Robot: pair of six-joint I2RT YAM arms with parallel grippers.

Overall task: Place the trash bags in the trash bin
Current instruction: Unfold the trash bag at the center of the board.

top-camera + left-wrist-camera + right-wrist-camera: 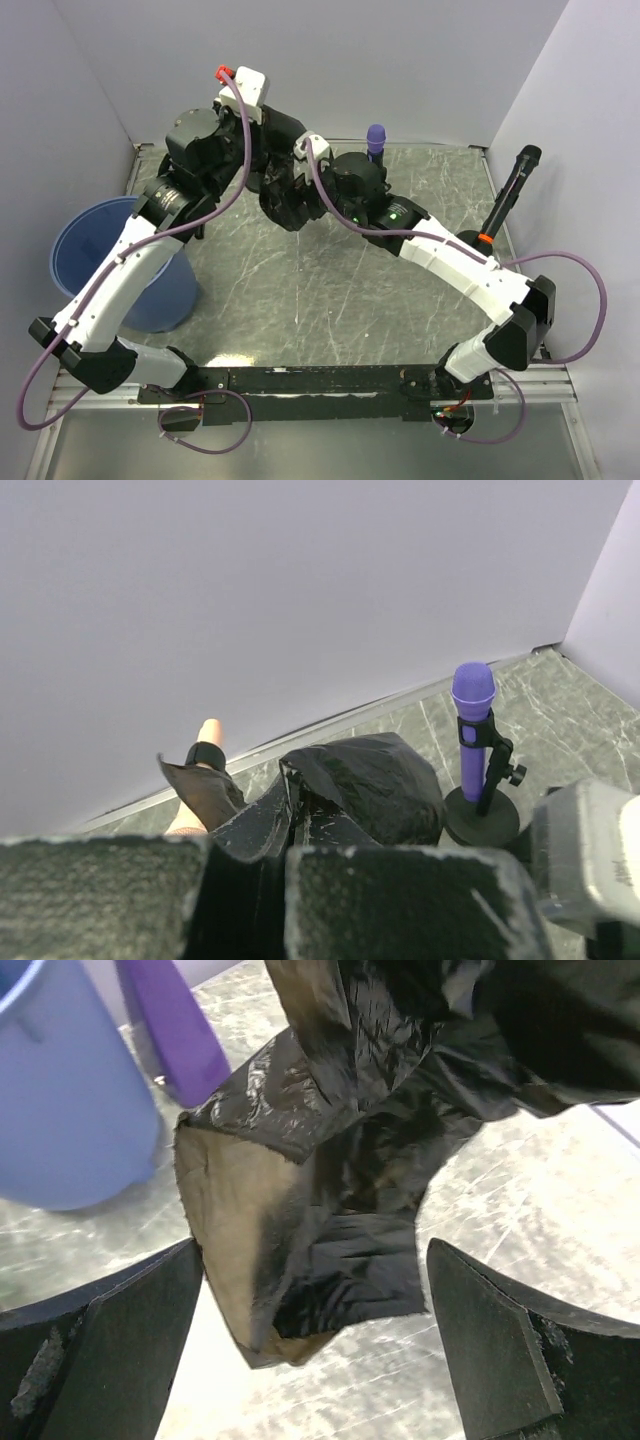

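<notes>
Black trash bag (pixel 340 1160) hangs within the right claw (pixel 310 1260).

Surface: table (pixel 300 290), grey-green marbled top, walled on the left, far and right sides.
Left: trash bin (pixel 165 295), blue, upright on the top.
Far centre: purple microphone (pixel 473 695), upright in a round black stand (pixel 482 818).
Far right: black rod (pixel 505 200) with an orange band, tilted, beside the right wall.
Near edge: black base rail (pixel 320 380).
</notes>
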